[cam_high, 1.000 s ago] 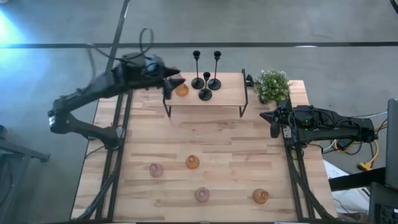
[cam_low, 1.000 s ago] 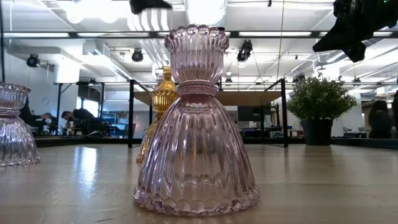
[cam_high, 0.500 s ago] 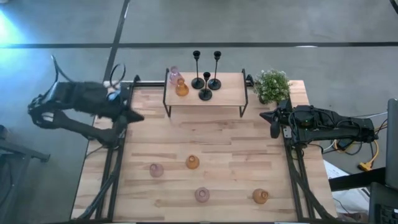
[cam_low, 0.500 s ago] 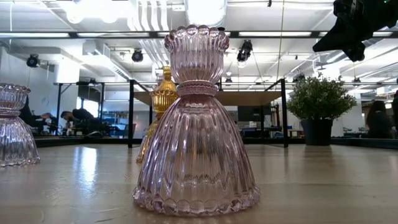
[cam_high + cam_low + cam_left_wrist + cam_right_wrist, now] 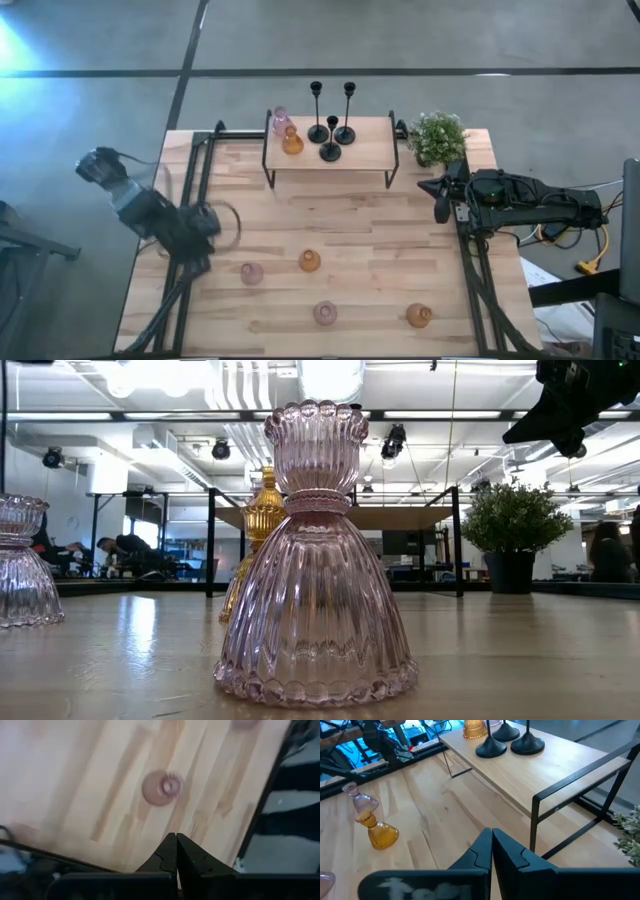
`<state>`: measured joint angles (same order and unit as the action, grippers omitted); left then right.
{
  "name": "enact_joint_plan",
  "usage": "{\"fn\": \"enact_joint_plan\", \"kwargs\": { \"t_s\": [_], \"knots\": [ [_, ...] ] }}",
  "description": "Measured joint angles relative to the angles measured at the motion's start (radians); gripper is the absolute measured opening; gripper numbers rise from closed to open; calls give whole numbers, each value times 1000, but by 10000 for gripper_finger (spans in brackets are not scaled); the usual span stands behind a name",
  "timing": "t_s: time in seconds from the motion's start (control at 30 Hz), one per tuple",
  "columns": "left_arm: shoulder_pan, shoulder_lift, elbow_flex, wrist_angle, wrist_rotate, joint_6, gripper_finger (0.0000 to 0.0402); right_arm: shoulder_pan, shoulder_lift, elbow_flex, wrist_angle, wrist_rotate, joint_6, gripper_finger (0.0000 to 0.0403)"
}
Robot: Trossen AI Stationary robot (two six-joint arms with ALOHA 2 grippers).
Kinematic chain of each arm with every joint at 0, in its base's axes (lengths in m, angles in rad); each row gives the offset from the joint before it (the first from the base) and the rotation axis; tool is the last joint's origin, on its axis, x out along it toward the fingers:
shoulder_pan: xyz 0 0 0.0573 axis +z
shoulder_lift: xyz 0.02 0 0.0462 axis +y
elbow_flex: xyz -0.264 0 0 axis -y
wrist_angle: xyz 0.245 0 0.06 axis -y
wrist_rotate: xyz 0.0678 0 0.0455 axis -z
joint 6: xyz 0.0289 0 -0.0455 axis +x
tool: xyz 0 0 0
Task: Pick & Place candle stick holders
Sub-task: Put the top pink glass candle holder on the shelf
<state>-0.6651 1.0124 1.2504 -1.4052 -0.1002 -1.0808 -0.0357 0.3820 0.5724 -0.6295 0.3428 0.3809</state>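
Note:
Three black candle stick holders stand by their round bases on a low shelf at the table's far edge, beside a pink one and an amber one. On the table stand a pink holder, an amber holder, a second pink holder and a second amber holder. My left gripper is shut and points steeply down over the table's left edge, short of the pink holder. My right gripper hangs shut and empty at the right edge.
A small green plant in a dark pot stands at the far right, by the shelf's right leg. In the low view one pink holder fills the foreground with an amber one behind it. Bare wood lies between shelf and holders.
My left gripper has drawn back from the shelf, swung out over the table's left edge and then come toward the near edge, sinking and tipping from about level to steeply down. The pink holder on the shelf, covered by the gripper before, now shows beside the amber one.

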Motion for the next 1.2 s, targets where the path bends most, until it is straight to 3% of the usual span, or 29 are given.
{"fn": "enact_joint_plan", "kwargs": {
  "t_s": [0.23,0.57,0.87,1.2],
  "knots": [
    [-112,-9,-322,320,12,-73,1,0,0,-1,0,0,0,8],
    [-127,-17,-677,785,-7,-25,1,0,0,-1,0,-1,4,8],
    [-135,-32,-775,885,-78,87,4,0,0,-1,4,0,8,8],
    [-135,-67,-814,877,-74,88,58,0,2,-1,8,77,80,8]
  ]
}}
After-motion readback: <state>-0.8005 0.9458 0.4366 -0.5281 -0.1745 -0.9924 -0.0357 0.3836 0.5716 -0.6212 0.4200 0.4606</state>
